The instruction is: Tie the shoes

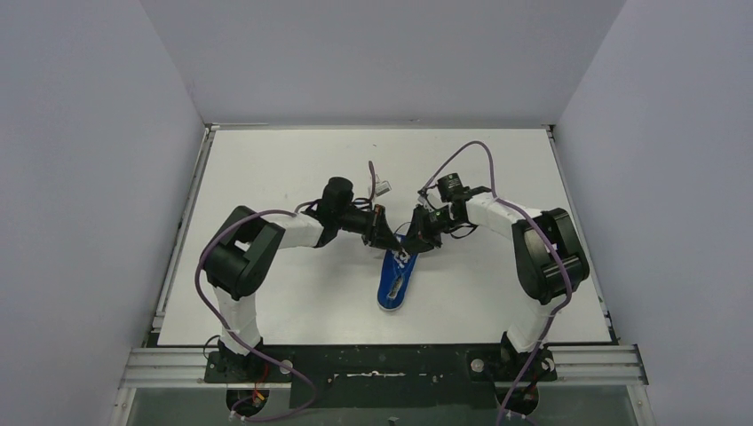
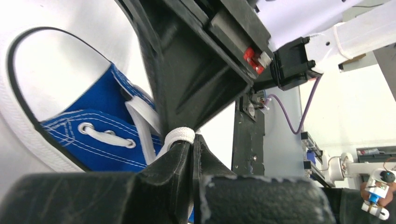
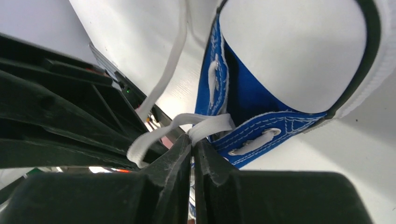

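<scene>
The blue sneaker (image 1: 393, 279) lies mid-table, white toe cap toward the far side. Both grippers meet over its laced end. My left gripper (image 1: 388, 241) is shut on a white lace; in the left wrist view the lace loop (image 2: 180, 136) pokes out above the closed fingertips (image 2: 192, 144), beside the blue upper (image 2: 100, 128). My right gripper (image 1: 417, 235) is slightly open at another white lace; in the right wrist view the lace (image 3: 205, 125) is at the fingertips (image 3: 192, 144), with a loose loop (image 3: 140, 148) hanging left and the toe cap (image 3: 292, 51) above.
A small white part of the left arm shows behind the grippers. The table's raised rim (image 1: 191, 213) runs along the left, with grey walls on three sides. The left gripper's black body (image 3: 56, 112) crowds the right wrist view.
</scene>
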{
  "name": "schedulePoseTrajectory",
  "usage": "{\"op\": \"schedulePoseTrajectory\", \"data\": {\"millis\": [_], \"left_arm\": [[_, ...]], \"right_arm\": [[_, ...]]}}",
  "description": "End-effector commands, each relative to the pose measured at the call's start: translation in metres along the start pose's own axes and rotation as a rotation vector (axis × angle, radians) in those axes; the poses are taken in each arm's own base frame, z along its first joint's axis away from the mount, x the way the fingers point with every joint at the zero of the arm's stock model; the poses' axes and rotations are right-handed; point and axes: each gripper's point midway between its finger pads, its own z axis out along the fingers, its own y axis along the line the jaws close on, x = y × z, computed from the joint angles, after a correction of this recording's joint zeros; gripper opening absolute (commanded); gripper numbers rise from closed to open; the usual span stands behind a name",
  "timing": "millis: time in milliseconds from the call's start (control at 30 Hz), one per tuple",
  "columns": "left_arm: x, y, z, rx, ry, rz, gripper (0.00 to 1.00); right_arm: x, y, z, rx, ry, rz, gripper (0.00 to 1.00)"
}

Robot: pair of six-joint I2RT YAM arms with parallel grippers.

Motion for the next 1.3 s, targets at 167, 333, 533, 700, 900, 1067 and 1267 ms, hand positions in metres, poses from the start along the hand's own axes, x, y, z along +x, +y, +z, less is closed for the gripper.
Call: {"op": "schedulePoseTrajectory", "data": {"millis": [167, 333, 533, 700, 900, 1067, 1267], "left_arm": [[-0.029, 0.005, 0.004, -0.013, -0.066, 0.06, 0.0], [-0.026, 0.006, 0.005, -0.012, -0.055, 0.047, 0.0], [-0.027, 0.011, 0.006, -0.012, -0.054, 0.034, 0.0], [-0.029, 0.008, 0.008, 0.003, -0.049, 0.038, 0.0], [-0.028, 0.008, 0.006, 0.007, -0.049, 0.034, 0.0], [-0.03, 0.01, 0.005, 0.007, -0.055, 0.031, 0.0], [-0.032, 0.012, 0.006, 0.014, -0.067, 0.021, 0.0]], "right_arm": [[0.007, 0.011, -0.022, -0.047, 0.038, -0.063, 0.25], [0.007, 0.01, -0.021, -0.08, 0.041, -0.081, 0.32], [0.0, 0.009, -0.026, -0.078, 0.005, -0.109, 0.38], [-0.011, 0.013, -0.04, 0.001, -0.064, -0.225, 0.4], [-0.014, 0.026, -0.043, 0.093, -0.129, -0.446, 0.37], [-0.008, 0.026, -0.034, 0.147, -0.137, -0.528, 0.38], [-0.005, 0.008, -0.023, 0.197, -0.107, -0.54, 0.37]]}}
